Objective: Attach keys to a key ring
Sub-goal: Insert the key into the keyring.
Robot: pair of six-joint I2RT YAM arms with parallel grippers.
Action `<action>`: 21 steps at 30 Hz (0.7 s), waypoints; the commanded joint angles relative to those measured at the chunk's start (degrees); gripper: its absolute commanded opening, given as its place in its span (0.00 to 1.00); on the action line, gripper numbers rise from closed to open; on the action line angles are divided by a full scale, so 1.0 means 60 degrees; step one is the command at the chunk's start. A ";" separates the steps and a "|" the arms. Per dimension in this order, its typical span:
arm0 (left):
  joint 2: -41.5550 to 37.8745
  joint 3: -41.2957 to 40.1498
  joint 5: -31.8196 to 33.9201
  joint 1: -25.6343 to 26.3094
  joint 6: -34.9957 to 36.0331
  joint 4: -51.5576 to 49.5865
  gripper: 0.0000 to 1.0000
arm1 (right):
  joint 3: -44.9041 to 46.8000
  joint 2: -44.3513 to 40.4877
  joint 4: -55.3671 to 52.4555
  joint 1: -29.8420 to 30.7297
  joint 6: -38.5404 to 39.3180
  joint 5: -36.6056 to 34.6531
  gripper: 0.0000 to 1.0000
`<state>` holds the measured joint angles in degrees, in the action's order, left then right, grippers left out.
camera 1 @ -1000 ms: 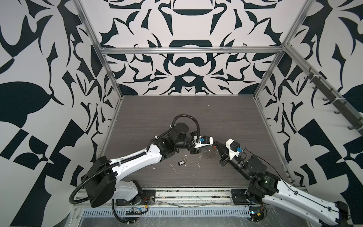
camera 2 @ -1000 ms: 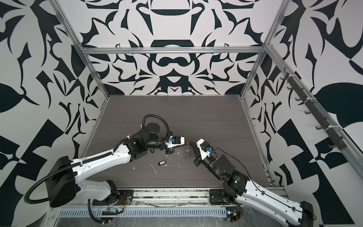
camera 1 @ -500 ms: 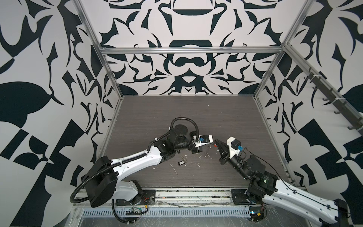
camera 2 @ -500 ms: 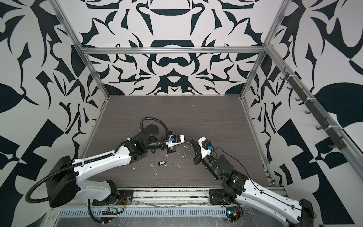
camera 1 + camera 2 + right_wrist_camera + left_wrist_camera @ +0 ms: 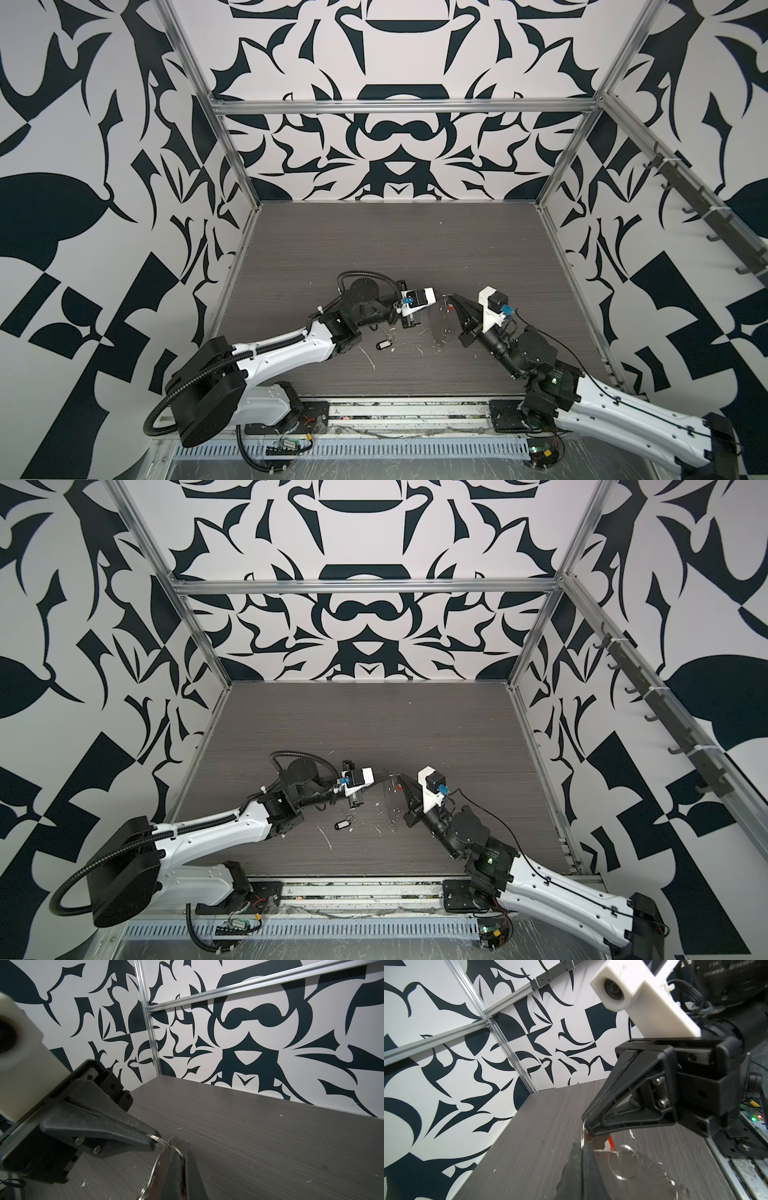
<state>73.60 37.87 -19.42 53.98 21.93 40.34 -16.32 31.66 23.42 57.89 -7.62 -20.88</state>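
Note:
My two grippers meet tip to tip above the table's middle. The key ring, a thin grey see-through hoop, hangs below them, also shown in a top view. My left gripper is shut on a thin wire of the ring's rim. My right gripper is shut on the keys with the red-orange tag; a thin curved silver wire shows at its tip. The other keys, with the black tag, lie flat on the table under the left wrist.
White scraps and flecks litter the dark wood-grain table near the front. Patterned walls with metal frame rails close in the back and both sides. A hook rail runs along the right wall.
The right gripper has hardly moved and is still at the left gripper's tip. The left jaws have closed the last bit. The black-tag keys have not moved.

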 commanded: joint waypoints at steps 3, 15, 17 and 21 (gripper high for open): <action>-0.0270 0.0050 -0.0239 -0.0016 -0.0126 0.1065 0.00 | -0.0211 -0.0099 0.0052 -0.0110 -0.0058 -0.0792 0.00; -0.0270 0.0103 -0.0289 -0.0016 0.0058 0.0836 0.00 | -0.0181 -0.0542 -0.0285 -0.0112 0.0039 -0.0989 0.00; -0.0234 0.0202 -0.0295 -0.0016 0.0149 0.0587 0.00 | -0.0195 -0.0530 -0.0285 -0.0111 0.0053 -0.0958 0.00; -0.0169 0.0302 -0.0222 -0.0018 0.0309 0.0351 0.00 | -0.0210 -0.0562 -0.0329 -0.0112 0.0089 -0.0958 0.00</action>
<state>73.60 37.91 -19.92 54.06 22.59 41.04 -16.32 29.17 22.00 57.91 -7.53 -20.49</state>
